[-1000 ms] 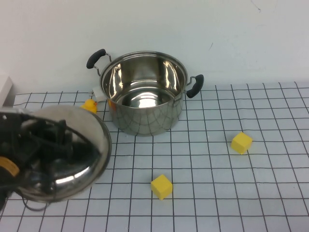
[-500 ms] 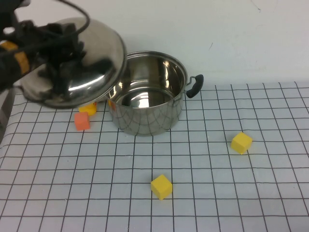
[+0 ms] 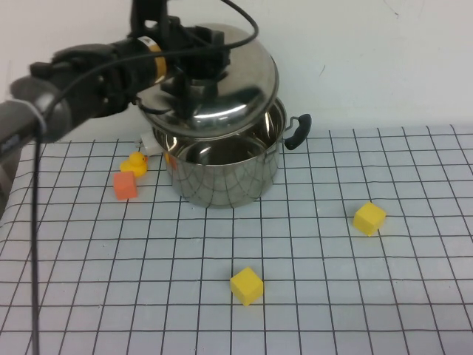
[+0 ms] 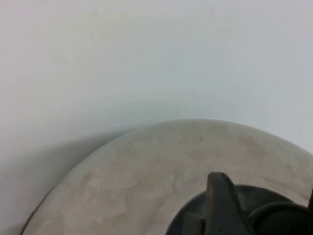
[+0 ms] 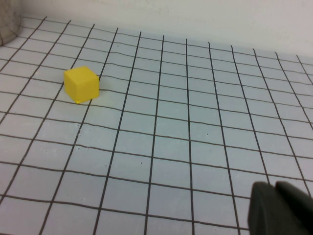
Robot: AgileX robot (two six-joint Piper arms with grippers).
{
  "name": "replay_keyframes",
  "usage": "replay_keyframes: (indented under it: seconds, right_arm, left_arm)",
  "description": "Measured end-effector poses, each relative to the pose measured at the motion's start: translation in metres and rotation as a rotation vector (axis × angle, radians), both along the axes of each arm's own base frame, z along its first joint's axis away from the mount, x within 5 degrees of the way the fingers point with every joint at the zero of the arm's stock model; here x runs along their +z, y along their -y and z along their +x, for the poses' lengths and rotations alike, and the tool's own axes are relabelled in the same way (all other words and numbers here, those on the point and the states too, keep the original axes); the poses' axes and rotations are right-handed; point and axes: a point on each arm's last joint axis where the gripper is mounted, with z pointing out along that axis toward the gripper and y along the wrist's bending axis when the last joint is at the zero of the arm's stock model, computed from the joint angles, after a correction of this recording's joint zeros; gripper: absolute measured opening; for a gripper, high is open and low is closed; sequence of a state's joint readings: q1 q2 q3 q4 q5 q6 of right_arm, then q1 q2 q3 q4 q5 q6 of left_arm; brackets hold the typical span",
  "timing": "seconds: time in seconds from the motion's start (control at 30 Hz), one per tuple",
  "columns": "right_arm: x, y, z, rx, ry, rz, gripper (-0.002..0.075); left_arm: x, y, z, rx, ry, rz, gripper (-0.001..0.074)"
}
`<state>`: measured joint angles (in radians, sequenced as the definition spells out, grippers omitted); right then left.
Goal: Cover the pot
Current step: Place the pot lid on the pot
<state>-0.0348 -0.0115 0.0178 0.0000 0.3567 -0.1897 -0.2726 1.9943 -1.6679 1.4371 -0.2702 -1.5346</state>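
High view, nearest your side: a small yellow cube [image 3: 247, 285] sat on the white bench with a black grid [image 3: 369, 296], and a second yellow cube [image 3: 369, 218] lay farther back to the right, well apart from the first. Over on the left, a small orange block [image 3: 125, 185] rested just in front of a small yellow rubber duck [image 3: 136, 162], both near the pot's left side.

Behind them you had the large shiny stainless-steel pot with straight sides [image 3: 222, 174] standing upright toward the back of the bench, by the white wall [image 3: 369, 59]. Its right black handle [image 3: 297, 131] showed clearly; the left one was hidden.

Above the pot, the left gripper [image 3: 191, 80] was clenched on the black knob of the domed steel lid [image 3: 236, 74]. The lid hung tilted over the pot's mouth, shifted toward its left and back rim, with part of the opening exposed at the front right. You could not tell whether the lid touched the rim.

The left wrist view showed the lid's dome [image 4: 161, 171] against the wall.

The right gripper [image 5: 281, 208] appeared only at the corner of the right wrist view, low over the bench near a yellow cube [image 5: 81, 84]; its fingers were clenched on nothing.
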Motion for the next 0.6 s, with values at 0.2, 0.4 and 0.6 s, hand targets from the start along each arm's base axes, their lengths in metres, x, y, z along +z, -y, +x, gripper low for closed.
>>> replay_keyframes:
  seconds: [0.2, 0.4, 0.6]
  right_arm:
    - [0.0, 0.0, 0.0, 0.0, 0.0, 0.0, 0.0009]
    - [0.0, 0.0, 0.0, 0.0, 0.0, 0.0, 0.0009]
    - [0.0, 0.0, 0.0, 0.0, 0.0, 0.0, 0.0009]
  left_arm:
    - [-0.026, 0.01, 0.021, -0.003, -0.051, -0.009, 0.0312]
    - [-0.042, 0.014, 0.034, -0.009, -0.067, -0.004, 0.0312]
    - [-0.052, 0.019, 0.046, -0.005, -0.074, -0.025, 0.0312]
